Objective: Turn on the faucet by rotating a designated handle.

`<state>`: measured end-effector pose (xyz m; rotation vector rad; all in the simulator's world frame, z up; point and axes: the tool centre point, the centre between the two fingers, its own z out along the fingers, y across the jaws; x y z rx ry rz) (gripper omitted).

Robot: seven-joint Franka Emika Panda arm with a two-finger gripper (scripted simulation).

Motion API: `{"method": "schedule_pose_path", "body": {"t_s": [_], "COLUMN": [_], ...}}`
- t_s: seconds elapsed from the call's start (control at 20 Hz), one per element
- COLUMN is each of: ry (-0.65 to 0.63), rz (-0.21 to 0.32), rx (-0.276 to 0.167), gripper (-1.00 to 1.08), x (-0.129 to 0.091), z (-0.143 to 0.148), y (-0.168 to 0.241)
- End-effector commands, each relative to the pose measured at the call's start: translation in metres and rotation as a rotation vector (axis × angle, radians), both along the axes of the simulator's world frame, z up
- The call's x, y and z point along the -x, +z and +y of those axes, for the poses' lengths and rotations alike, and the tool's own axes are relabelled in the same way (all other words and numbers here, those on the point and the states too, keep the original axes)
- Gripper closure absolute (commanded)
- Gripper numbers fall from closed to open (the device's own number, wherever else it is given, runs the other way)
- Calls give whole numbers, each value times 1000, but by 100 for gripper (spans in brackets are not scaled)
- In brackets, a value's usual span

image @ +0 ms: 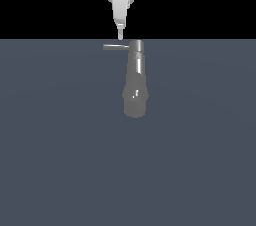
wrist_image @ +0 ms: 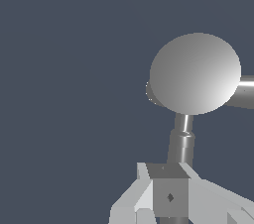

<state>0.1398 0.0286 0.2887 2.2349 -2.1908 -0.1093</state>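
The faucet is a glossy grey column on the grey-blue floor, wider and rounded at its near end. The handle is a thin rod sticking out from the narrow far end toward the exterior view's left. My gripper points down, its tip just above and behind the middle of the handle, apart from it. Its fingers look closed together with nothing between them. In the wrist view the faucet shows as a big round grey end, and the handle runs from it to my gripper.
The flat grey-blue floor spreads all around the faucet. A second grey cylinder part runs off the wrist picture's edge from the faucet's round end. No other objects show.
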Motion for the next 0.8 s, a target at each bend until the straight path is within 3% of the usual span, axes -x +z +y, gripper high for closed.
{"method": "schedule_pose_path", "body": {"t_s": [0.0, 0.75], "ry": [-36, -112], "rz": [-1, -1], "rx": [12, 38], "gripper": [108, 108], "x": [-7, -21], "z": [3, 10], "y": [-11, -34]}}
